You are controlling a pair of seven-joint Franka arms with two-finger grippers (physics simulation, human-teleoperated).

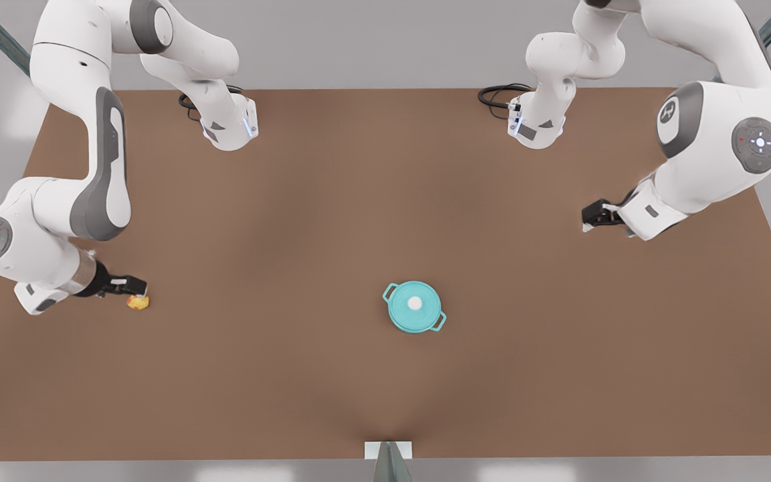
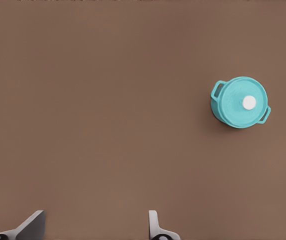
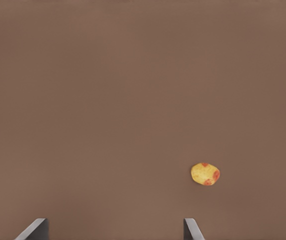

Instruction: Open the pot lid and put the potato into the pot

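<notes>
Two claws, both spread wide with nothing in them, so I'm starting clean. Right claw point(image 1: 132, 286) is out at the front view's left, well above the table point(image 1: 292, 201) and the potato point(image 1: 138, 302). Through the right wrist camera the potato point(image 3: 205, 174) lies off to one side of the gap between the fingers point(image 3: 35, 229), not centred, so I'd line up before closing.

I reckon the potato is light and firm, but it's lumpy and rounded and could squirt out of a lazy pinch. My pick is across its narrower middle, fingers set squarely.

Left claw point(image 1: 589, 217) hangs at the front view's right, well apart from the pot point(image 1: 440, 323), which stands near the middle of the table toward the near edge. The pot lid point(image 1: 404, 313) sits flat and closed on it, white knob point(image 1: 414, 303) dead centre. From the left wrist camera I see the pot lid point(image 2: 235, 97), the knob point(image 2: 249, 102), the pot point(image 2: 218, 107) and its two loop handles on opposite sides.

That knob is the only sensible hold: small, probably smooth, so I want a firm pinch and a straight lift. The lid looks rigid; the pot may shift, I'd guess.

Room is generous: bare table all round the pot for setting the lid down, and the potato is near the table's side edge, so I'd carry it inward
</notes>
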